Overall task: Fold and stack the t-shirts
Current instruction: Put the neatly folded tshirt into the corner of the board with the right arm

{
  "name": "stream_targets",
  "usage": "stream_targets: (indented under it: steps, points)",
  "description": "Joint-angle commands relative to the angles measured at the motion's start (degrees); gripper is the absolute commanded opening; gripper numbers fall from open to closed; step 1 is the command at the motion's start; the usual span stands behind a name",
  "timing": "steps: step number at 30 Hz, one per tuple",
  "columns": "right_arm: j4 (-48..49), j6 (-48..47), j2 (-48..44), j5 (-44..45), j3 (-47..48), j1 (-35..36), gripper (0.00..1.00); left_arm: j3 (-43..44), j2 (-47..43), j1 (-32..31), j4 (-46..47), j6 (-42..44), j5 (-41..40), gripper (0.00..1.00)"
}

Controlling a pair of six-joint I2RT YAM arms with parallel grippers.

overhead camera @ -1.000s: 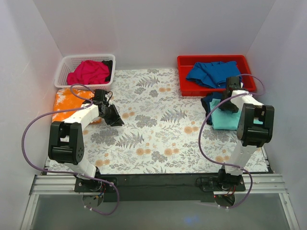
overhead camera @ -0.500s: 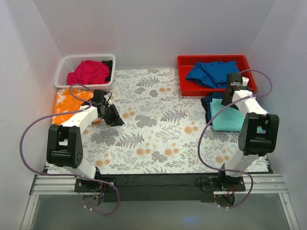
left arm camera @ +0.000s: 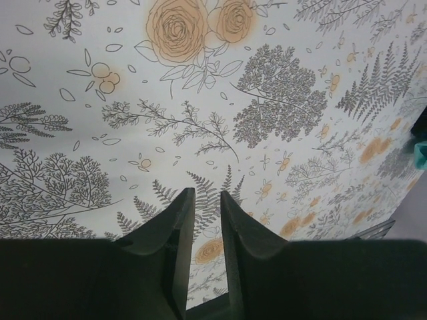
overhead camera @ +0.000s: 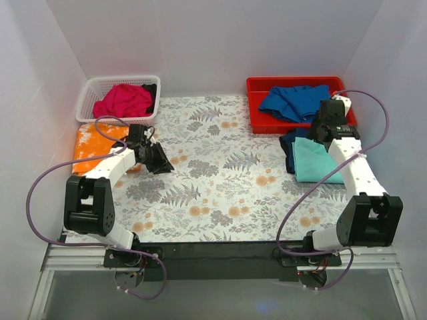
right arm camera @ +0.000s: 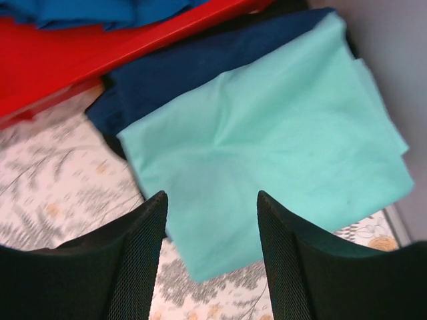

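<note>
A smooth mint-teal t-shirt (right arm camera: 280, 133), folded flat, is laid on a dark blue t-shirt (right arm camera: 180, 70) beside the red tray (right arm camera: 73, 57). The right gripper (right arm camera: 212, 197) is held above it with fingers spread; the left gripper (left arm camera: 207, 195) is seen with fingers nearly together over the fern-printed sheet (left arm camera: 200, 87)

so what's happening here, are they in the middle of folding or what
Neither arm is holding cloth at the moment. The right gripper hangs open above a folded mint-teal shirt, which lies on top of a dark blue shirt beside the red tray. The left gripper, fingers nearly together and empty, hovers over the floral sheet near the orange shirt. A royal blue shirt lies crumpled in the red tray and a pink shirt in the white basket, not yet folded.
</note>
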Motion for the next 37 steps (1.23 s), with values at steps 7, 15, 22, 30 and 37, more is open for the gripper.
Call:
stream_targets:
  steps: [7, 15, 22, 30, 37]
  points:
    - [4.6, -4.5, -15.7, -9.8, -2.9, 16.0, 0.7, 0.5, -6.4, 0.2, 5.7, 3.1, 1.8, 0.36]
    - [2.4, -4.2, -16.9, -9.8, 0.7, 27.4, 0.86, -0.6, -10.0, 0.2, 7.1, 3.4, -1.3, 0.41]
    - [3.1, -4.7, -13.9, -11.1, 1.1, 30.4, 0.92, -1.5, -12.0, 0.2, 7.9, 3.4, -1.8, 0.43]
    - [3.6, -6.1, -11.3, -11.7, 1.9, 31.1, 0.93, -2.0, -12.7, 0.2, 8.0, 3.4, -2.5, 0.44]
    - [3.4, -6.8, -9.7, -12.8, 2.2, 31.1, 0.93, -2.1, -13.0, 0.2, 8.0, 3.4, -3.1, 0.45]
